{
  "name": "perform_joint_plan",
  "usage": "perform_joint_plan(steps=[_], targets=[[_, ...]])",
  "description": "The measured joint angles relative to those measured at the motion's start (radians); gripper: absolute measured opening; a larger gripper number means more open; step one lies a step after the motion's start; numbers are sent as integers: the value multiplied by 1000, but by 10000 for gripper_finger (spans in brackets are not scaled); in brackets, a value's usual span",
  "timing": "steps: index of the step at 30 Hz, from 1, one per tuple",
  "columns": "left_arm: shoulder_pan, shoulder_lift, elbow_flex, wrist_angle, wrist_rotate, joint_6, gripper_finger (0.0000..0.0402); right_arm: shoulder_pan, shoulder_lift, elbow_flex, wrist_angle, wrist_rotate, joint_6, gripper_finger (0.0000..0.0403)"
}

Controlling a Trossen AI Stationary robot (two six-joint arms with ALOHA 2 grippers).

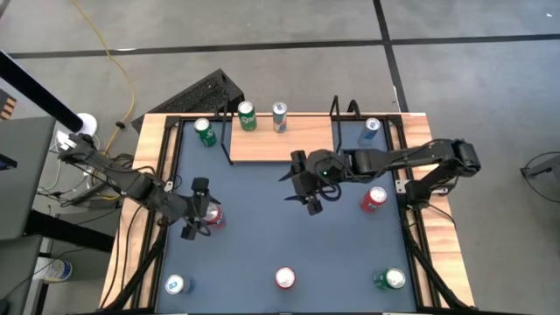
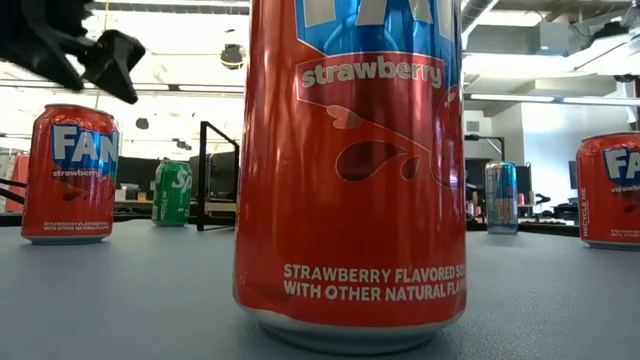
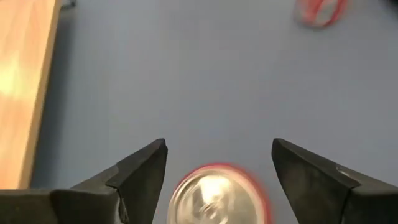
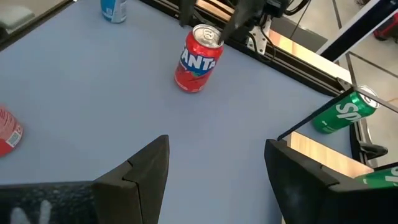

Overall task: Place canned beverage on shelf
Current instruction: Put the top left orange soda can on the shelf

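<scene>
Left pincer open over red can — shelf holding two cans

Glossy metal can, matt grey table

Right gripper over bare grey table top, its 2 dark fingers spread apart, nothing between them. Red Fanta can upright farther off, dark left gripper just above it. Corner of light-wood shelf with black wire frame beside 1 finger. Green Sprite can beyond that corner; second green can at picture edge. Blue can far across table. Part of another red can at edge.
</scene>
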Motion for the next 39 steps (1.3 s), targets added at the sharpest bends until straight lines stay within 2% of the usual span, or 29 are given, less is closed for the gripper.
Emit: perform_joint_plan(steps=[3,9,14,25,32,39], targets=[[0,23,0,-38,-28,-25,281,0,0,0,-12,0,-10,255],[1,22,0,-46,-22,-53,281,-28,0,0,-18,0,-9,255],[12,22,0,-105,-7,-134,281,-42,0,0,-20,0,4,255],[44,22,-22,-129,53,-185,281,-42,0,0,-35,-2,12,255],[45,23,-23,-167,71,-275,281,-38,0,0,-36,-7,17,255],[46,23,-23,-180,84,-281,281,-38,0,0,-36,-7,17,255]])
